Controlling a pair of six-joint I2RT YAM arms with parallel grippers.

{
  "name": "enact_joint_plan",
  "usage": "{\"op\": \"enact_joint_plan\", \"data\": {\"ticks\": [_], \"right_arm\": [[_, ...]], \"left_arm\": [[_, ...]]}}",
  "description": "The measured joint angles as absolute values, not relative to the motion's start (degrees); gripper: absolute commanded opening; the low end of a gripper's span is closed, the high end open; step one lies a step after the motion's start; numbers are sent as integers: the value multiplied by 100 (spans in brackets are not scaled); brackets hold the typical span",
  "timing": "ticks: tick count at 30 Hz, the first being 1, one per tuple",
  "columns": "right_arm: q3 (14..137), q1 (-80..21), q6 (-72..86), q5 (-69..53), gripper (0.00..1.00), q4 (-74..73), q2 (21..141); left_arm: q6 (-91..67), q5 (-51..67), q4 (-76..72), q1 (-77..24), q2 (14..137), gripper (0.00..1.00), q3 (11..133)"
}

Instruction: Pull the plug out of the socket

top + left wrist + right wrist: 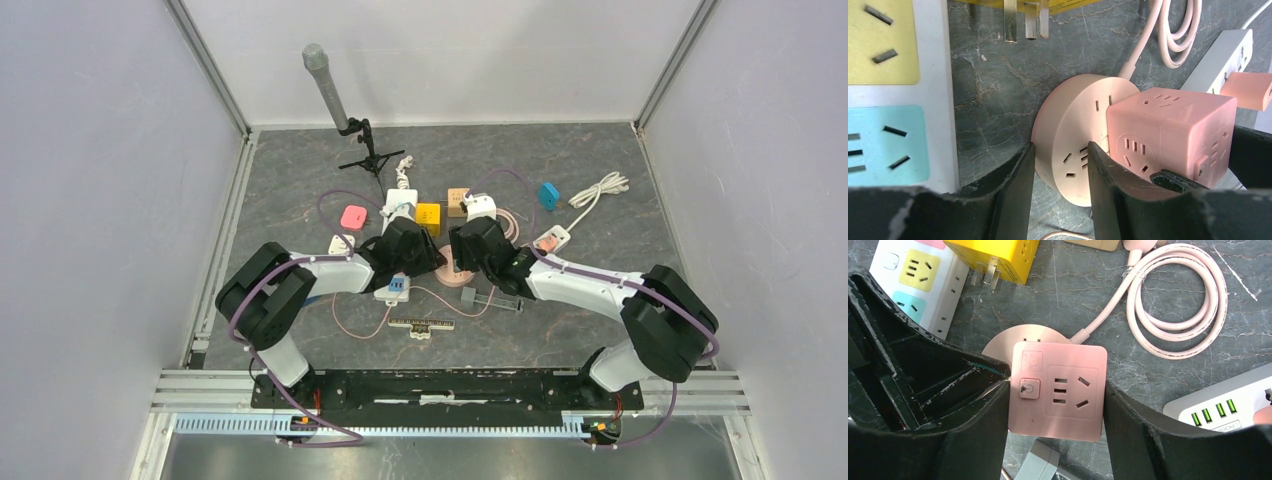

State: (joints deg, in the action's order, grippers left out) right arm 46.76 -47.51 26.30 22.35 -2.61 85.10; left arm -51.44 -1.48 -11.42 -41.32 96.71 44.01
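Risk is the round pink socket [1073, 140] lifting with the cube plug [1058, 390] near counter [600, 160] centre. Right gripper [1055, 405] clamps the plug; left gripper [1060, 175] pinches the socket's rim narrowly, an easily slipped hold.

Two arms work over the desk [300, 180], each ending in one claw: left claw [1060, 165], right claw [1055, 405]. One round pink socket [1073, 135] carries one pink cube plug [1058, 390]. One yellow cube adapter [998, 255], one coiled pink cable [1178, 305], one microphone stand [335, 100].
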Motion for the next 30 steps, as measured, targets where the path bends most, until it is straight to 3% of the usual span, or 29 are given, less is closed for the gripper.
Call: {"op": "enact_joint_plan", "data": {"ticks": [7,11,20,30], "right_arm": [[4694,-4751,2633,2307,26,-187,8576],[4661,-4718,2635,2305,1,-126,8552],[4560,-4482,2759,1887,0,-187,8361],[4888,-4794,2580,2403,0,-502,8597]], "left_arm": [[-5164,-161,-1553,-4117,9710,40,4226],[-5164,-161,-1739,-4099,9778,38,4200],[-5201,-178,-1979,-4101,9861,37,4165],[-5194,-191,-1990,-4101,9859,34,4150]]}}
